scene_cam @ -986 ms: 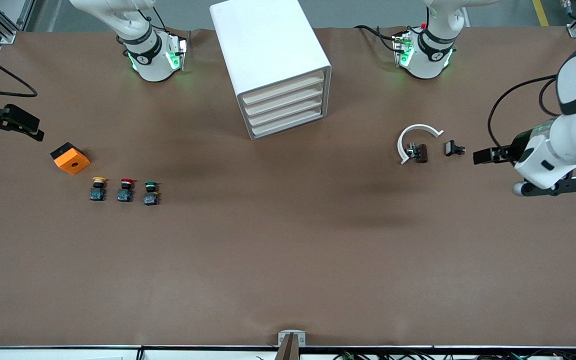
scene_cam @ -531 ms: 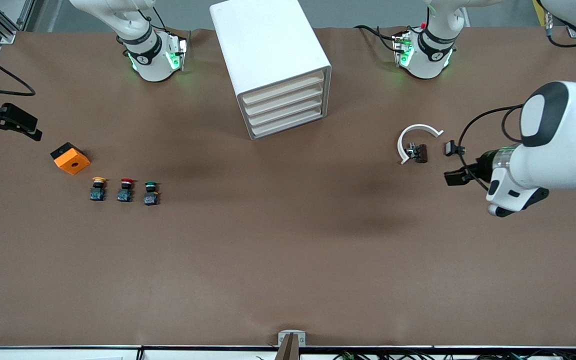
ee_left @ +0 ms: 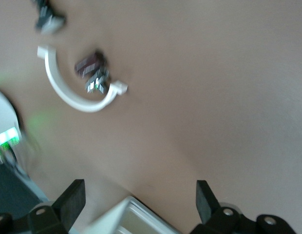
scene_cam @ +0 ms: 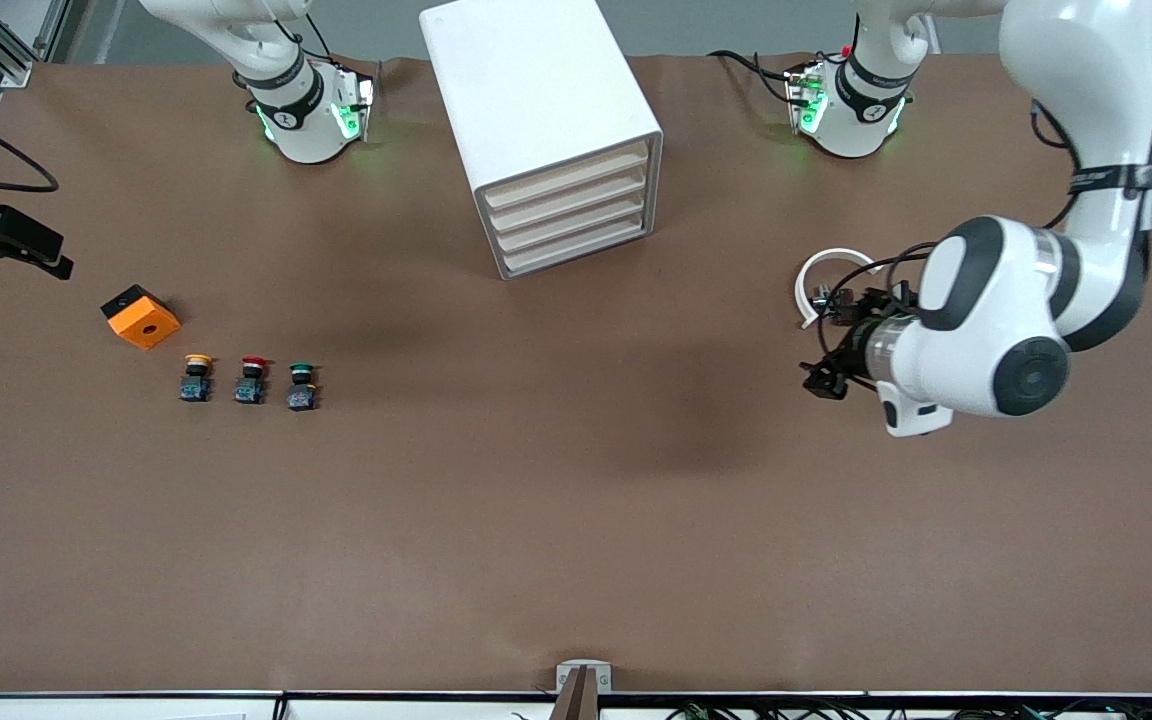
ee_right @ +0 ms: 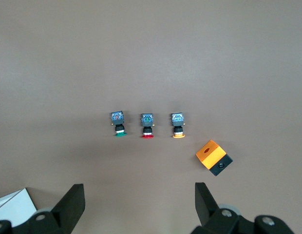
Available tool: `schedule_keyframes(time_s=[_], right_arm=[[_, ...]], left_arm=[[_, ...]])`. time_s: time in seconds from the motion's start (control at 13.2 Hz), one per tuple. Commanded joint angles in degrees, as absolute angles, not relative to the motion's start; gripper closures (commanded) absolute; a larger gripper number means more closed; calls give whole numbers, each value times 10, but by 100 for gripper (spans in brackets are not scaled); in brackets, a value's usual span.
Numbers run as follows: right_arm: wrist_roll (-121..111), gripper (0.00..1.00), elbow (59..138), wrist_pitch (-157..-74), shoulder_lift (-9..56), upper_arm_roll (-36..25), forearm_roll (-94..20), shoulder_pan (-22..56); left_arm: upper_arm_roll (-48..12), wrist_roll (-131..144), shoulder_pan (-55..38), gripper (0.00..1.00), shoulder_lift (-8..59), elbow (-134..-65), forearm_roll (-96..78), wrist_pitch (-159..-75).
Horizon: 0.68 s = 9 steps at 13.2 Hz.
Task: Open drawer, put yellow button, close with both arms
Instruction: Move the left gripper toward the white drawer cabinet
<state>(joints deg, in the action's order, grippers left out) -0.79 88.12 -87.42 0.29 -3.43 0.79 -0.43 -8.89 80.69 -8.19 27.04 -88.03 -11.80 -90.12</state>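
Hiding the small black clip [ee_left: 47,18], left claw [scene_cam: 824,380] hovers spread.

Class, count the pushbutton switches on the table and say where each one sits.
3, in one row toward the right arm's end of the table: the yellow button closest to the orange block, the red button in the middle, the green button last. None seems hidden.
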Motion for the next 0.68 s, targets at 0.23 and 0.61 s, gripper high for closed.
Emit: schedule_keyframes(time_s=[0.23, 0.61], right_arm=[[-25, 0, 886, -875, 17, -26, 98, -18], [-54, 0, 1040, -1048, 17, -26, 97, -52]], left_arm=[[-88, 973, -139, 0, 298, -863, -185, -850], [-88, 1116, -160, 0, 320, -863, -282, -750]])
